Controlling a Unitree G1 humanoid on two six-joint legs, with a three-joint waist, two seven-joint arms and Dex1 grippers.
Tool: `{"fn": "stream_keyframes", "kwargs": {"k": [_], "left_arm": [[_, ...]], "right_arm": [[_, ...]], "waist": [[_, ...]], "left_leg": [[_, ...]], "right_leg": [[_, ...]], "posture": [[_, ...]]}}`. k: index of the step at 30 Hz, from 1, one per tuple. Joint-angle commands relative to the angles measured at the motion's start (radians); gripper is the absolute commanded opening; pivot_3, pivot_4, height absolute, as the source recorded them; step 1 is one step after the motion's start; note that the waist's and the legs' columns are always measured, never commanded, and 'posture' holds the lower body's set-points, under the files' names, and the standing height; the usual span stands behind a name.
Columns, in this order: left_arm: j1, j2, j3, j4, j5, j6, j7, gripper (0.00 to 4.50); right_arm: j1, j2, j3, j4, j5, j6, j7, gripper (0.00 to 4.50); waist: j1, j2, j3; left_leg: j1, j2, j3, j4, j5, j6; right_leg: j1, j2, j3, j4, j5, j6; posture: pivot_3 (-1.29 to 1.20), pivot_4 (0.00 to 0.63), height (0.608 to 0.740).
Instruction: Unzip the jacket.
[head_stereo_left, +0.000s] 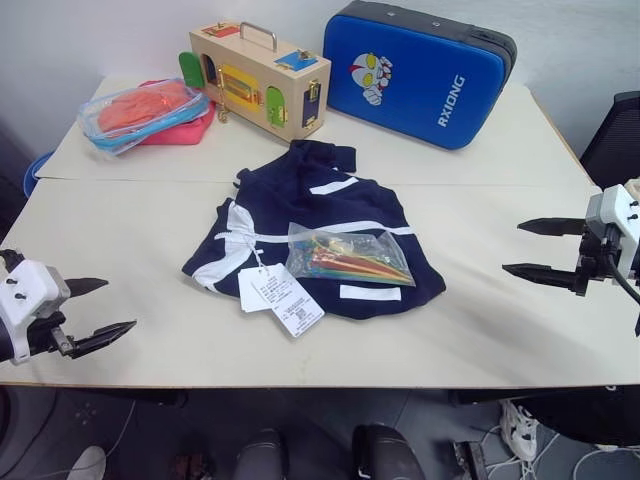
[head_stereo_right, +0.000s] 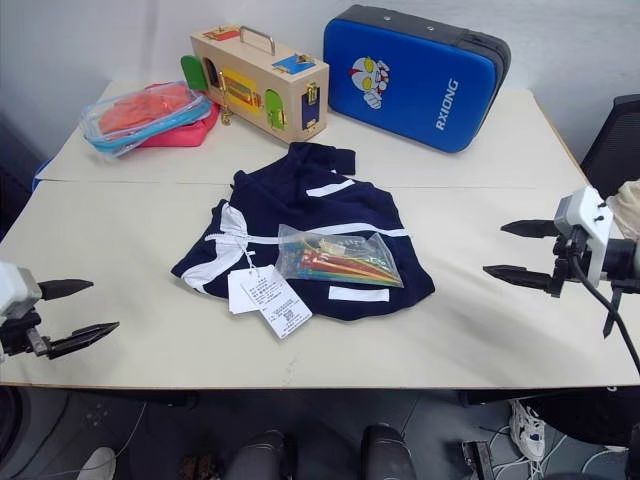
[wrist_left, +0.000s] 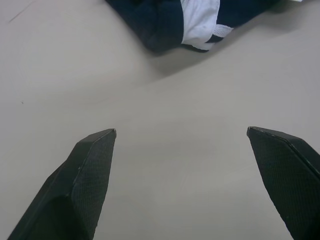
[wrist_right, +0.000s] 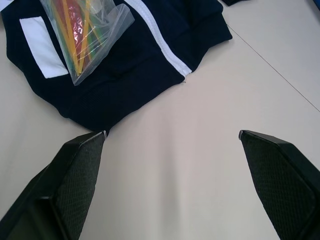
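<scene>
Jaws of both grippers gape wide, empty; a clear bag (head_stereo_left: 350, 257) of coloured sticks (head_stereo_left: 345, 266) lies on the jacket (head_stereo_left: 300, 215).

Soft matt cloth jacket (head_stereo_left: 300, 215) with white paper tags (head_stereo_left: 282, 298), glossy clear plastic bag (head_stereo_left: 348, 255), smooth matt bench (head_stereo_left: 500, 320), pale wooden box (head_stereo_left: 258, 78) with metal handle, shiny blue case (head_stereo_left: 415, 75), textured black end effector fingers (wrist_right: 75, 175).

jacket (head_stereo_left: 300, 210) zipper: hidden | hang tags (head_stereo_left: 282, 298) print: too small to read
</scene>
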Motion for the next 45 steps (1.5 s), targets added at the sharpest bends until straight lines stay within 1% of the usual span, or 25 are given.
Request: {"fn": "stream_keyframes", "kwargs": {"k": [1, 10, 22, 32, 34, 37, 38, 41, 45], "left_arm": [[0.002, 0.019, 0.042, 0.005, -0.003, -0.009, -0.009, 4.37], [-0.043, 0.020, 0.027, -0.002, -0.016, 0.043, 0.002, 4.37], [-0.052, 0.019, 0.011, -0.033, -0.041, 0.108, -0.013, 4.37], [-0.062, 0.017, 0.003, -0.046, -0.057, 0.138, -0.029, 4.37], [-0.073, 0.015, -0.011, -0.078, -0.078, 0.145, -0.042, 4.37], [-0.127, 0.010, -0.052, -0.124, -0.114, 0.164, -0.042, 4.37], [-0.171, 0.011, -0.085, -0.142, -0.136, 0.185, -0.038, 4.37], [-0.345, 0.012, -0.224, -0.161, -0.150, 0.215, -0.025, 4.37], [-0.660, -0.078, -0.479, -0.127, -0.115, 0.233, -0.031, 4.37]], "right_arm": [[-0.006, -0.005, -0.016, -0.029, 0.004, 0.002, -0.007, 4.50], [0.003, 0.002, -0.015, -0.045, -0.002, -0.007, -0.028, 4.50], [0.016, 0.004, -0.019, -0.068, 0.007, 0.002, -0.040, 4.50], [0.027, 0.000, -0.024, -0.087, 0.023, 0.054, -0.030, 4.50], [0.047, -0.007, -0.037, -0.122, 0.054, 0.099, -0.014, 4.50], [0.104, -0.021, -0.062, -0.203, 0.096, 0.157, 0.002, 4.50], [0.130, -0.021, -0.075, -0.245, 0.106, 0.167, -0.005, 4.50], [0.181, -0.008, -0.113, -0.376, 0.135, 0.206, -0.057, 4.50], [0.257, -0.005, -0.180, -0.583, 0.205, 0.274, -0.101, 4.50]], "waist": [[-0.001, 0.000, 0.000], [-0.005, 0.000, 0.000], [-0.005, 0.000, 0.000], [-0.005, 0.000, 0.000], [-0.004, 0.000, 0.000], [0.002, 0.000, 0.000], [0.006, 0.000, 0.000], [0.020, 0.000, 0.000], [0.033, 0.000, 0.000]], "left_leg": [[0.000, 0.000, 0.000, 0.000, 0.000, 0.000], [0.000, 0.000, 0.000, 0.000, 0.000, 0.000], [0.000, 0.000, 0.000, 0.000, 0.000, 0.000], [0.000, 0.000, 0.000, 0.000, 0.000, 0.000], [0.000, 0.000, 0.000, 0.000, 0.000, 0.000], [0.000, 0.000, -0.001, 0.001, 0.000, 0.000], [0.000, 0.000, -0.001, 0.001, 0.000, 0.000], [0.000, -0.001, -0.001, 0.002, 0.000, 0.000], [-0.002, -0.001, -0.002, 0.007, -0.001, 0.000]], "right_leg": [[0.000, 0.000, 0.000, 0.000, 0.000, 0.000], [0.000, 0.000, 0.000, 0.001, 0.000, 0.000], [0.000, 0.000, 0.000, 0.001, 0.000, 0.000], [0.000, 0.000, 0.001, 0.001, 0.000, 0.000], [0.000, 0.000, 0.001, 0.001, 0.000, 0.000], [0.000, 0.000, 0.001, 0.001, 0.000, 0.000], [0.000, 0.000, 0.000, 0.002, 0.000, 0.000], [0.000, -0.001, 0.001, 0.003, 0.000, 0.000], [0.000, 0.001, 0.001, 0.004, 0.000, 0.000]], "posture": [[0.00, 0.150, 0.740], [0.00, 0.150, 0.740], [0.00, 0.150, 0.740], [0.00, 0.150, 0.740], [0.00, 0.150, 0.740], [0.00, 0.150, 0.740], [0.00, 0.150, 0.740], [0.00, 0.150, 0.740], [0.00, 0.150, 0.740]]}}
